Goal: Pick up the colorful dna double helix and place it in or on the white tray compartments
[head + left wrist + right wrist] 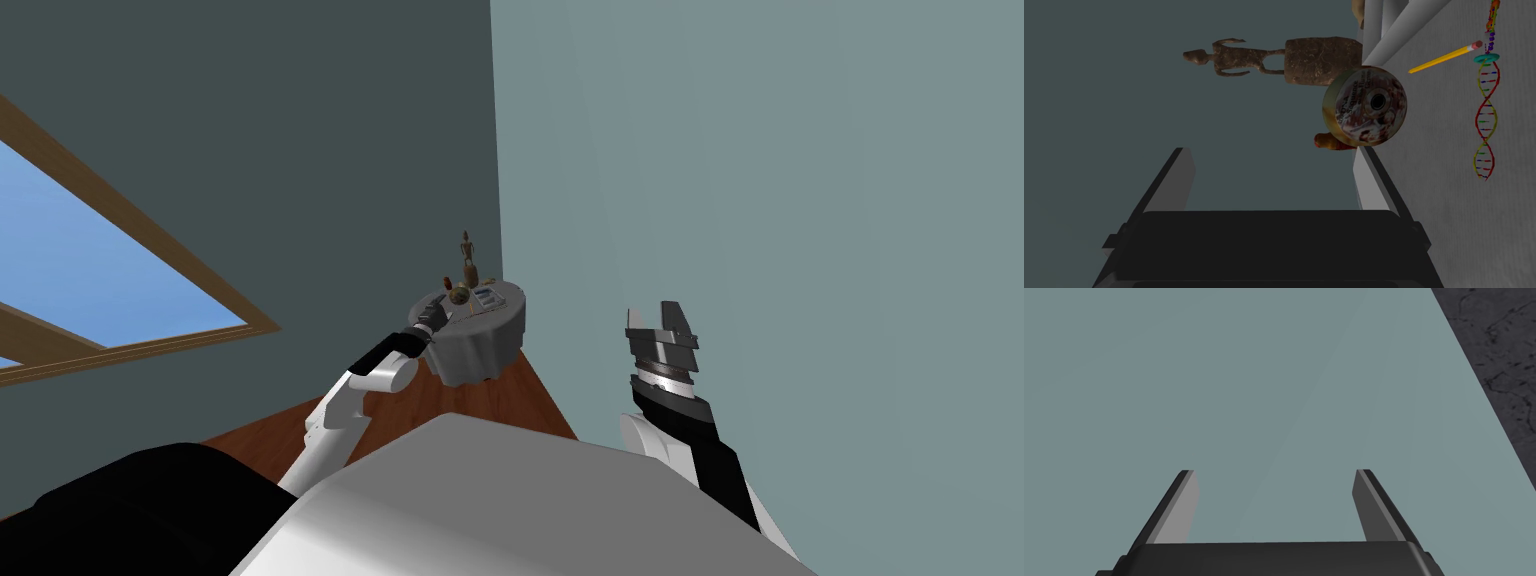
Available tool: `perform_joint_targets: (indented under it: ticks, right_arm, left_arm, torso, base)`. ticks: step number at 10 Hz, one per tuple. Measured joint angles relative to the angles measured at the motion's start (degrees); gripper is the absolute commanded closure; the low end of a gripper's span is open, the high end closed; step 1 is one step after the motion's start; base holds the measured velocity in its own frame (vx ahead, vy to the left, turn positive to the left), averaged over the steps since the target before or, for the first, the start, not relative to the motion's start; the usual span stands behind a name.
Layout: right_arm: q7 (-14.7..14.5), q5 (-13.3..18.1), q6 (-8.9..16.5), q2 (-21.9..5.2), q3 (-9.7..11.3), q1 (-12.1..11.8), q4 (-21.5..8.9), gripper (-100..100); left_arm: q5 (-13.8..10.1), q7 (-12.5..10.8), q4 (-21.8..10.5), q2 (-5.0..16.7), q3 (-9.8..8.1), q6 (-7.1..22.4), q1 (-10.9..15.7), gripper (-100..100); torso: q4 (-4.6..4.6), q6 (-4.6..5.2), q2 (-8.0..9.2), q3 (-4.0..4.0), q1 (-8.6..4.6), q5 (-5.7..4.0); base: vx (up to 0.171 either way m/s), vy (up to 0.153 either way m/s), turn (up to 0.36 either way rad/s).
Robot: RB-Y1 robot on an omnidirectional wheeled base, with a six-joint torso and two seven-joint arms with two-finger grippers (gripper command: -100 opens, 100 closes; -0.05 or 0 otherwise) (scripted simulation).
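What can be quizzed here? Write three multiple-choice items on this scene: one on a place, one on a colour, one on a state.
1. Where is the DNA double helix?
A. between the left fingers
B. flat on the grey tabletop
C. on the floor

2. What colour is the pencil?
A. green
B. black
C. yellow

3. How do the left gripper fingers stand?
A. open and empty
B. shut on the helix
C. shut on the pencil

Answers:
1. B: the left wrist view shows it lying on the tabletop near the pencil.
2. C: its shaft is plainly yellow.
3. A: the fingers stand apart with nothing between them.
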State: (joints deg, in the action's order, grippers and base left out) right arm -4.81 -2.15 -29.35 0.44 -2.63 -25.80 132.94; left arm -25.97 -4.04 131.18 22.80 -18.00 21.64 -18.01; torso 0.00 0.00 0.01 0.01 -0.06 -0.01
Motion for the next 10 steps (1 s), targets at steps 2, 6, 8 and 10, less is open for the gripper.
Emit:
perform_joint_targets:
  ticks: [2,6,8,10]
  right_arm:
    - [0.0,0.0,0.0,0.0,0.0,0.0,0.0,0]
    - [0.0,0.0,0.0,0.0,0.0,0.0,0.0,0]
    - [0.0,0.0,0.0,0.0,0.0,0.0,0.0,0]
    - [0.0,0.0,0.0,0.0,0.0,0.0,0.0,0]
  left_arm:
    - [-1.3,-0.5,-0.6,1.2,-1.17,2.4,0.1,-100]
    - [-3.5,-1.7,-1.9,3.2,-3.45,8.6,1.2,-100]
    - [-4.6,-2.2,-2.5,4.3,-4.6,11.0,1.5,-100]
    - [-5.4,-2.7,-3.3,5.2,-5.37,13.7,2.1,-100]
  torso:
    - [0.0,0.01,-0.01,-0.01,0.02,0.0]
    - [-0.01,0.0,-0.03,-0.02,0.01,0.0]
    - [0.0,0.01,-0.02,-0.01,0.0,0.0]
    - [-0.01,0.0,-0.03,-0.02,0.02,0.01]
  base:
    - [-0.003,-0.018,-0.029]
    - [0.0,-0.014,-0.016]
    - [0.001,-0.02,-0.043]
    - [0.006,-0.016,-0.03]
